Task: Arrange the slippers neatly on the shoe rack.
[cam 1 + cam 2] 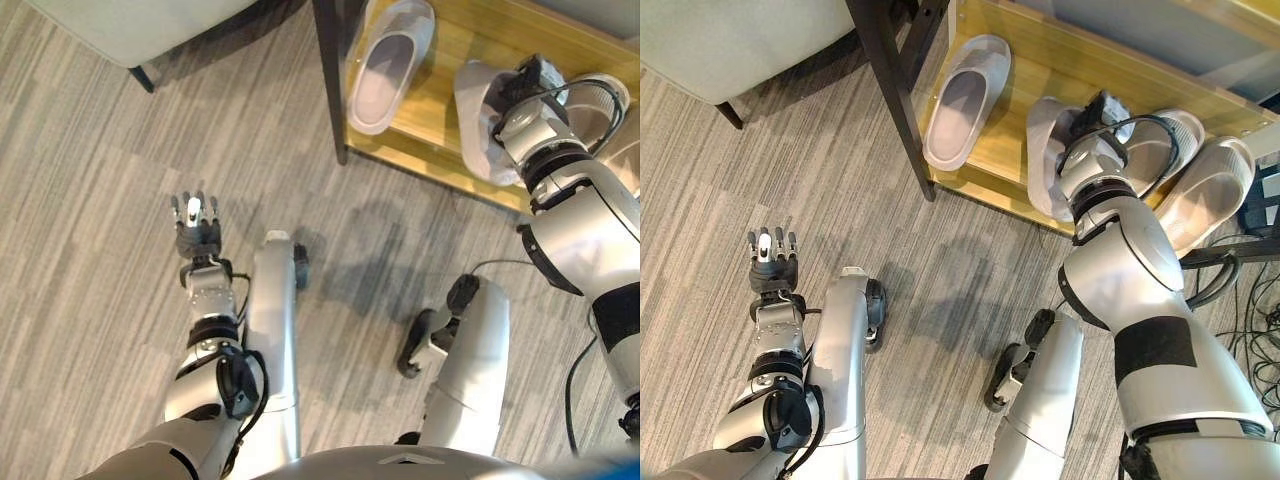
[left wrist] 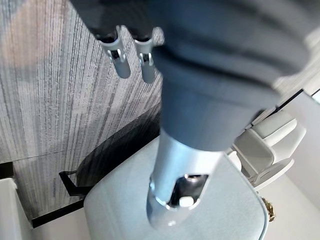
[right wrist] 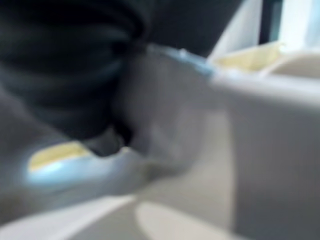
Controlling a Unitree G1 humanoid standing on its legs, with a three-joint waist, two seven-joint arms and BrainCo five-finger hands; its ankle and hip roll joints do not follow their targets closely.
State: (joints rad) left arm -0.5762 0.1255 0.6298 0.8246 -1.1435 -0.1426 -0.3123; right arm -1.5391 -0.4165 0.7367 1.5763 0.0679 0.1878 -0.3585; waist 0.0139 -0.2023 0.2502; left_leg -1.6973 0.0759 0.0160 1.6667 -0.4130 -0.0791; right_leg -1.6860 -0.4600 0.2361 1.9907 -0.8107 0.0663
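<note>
On the shoe rack [image 1: 1120, 85], right hand [image 1: 1095, 120] holds a slipper [image 1: 1045, 160] sole down.

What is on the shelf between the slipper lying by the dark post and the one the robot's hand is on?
Nothing: bare yellow wooden shelf separates the far slipper from the slipper under the right hand, seen in both eye views.

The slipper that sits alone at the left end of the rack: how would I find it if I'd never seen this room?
Start at the pale wooden shoe rack with its dark metal post. On its low shelf, by that post, lies a pale grey closed-toed slipper. It lies flat, sole down, apart from the other slippers, which crowd together further right around the robot's right hand.
</note>
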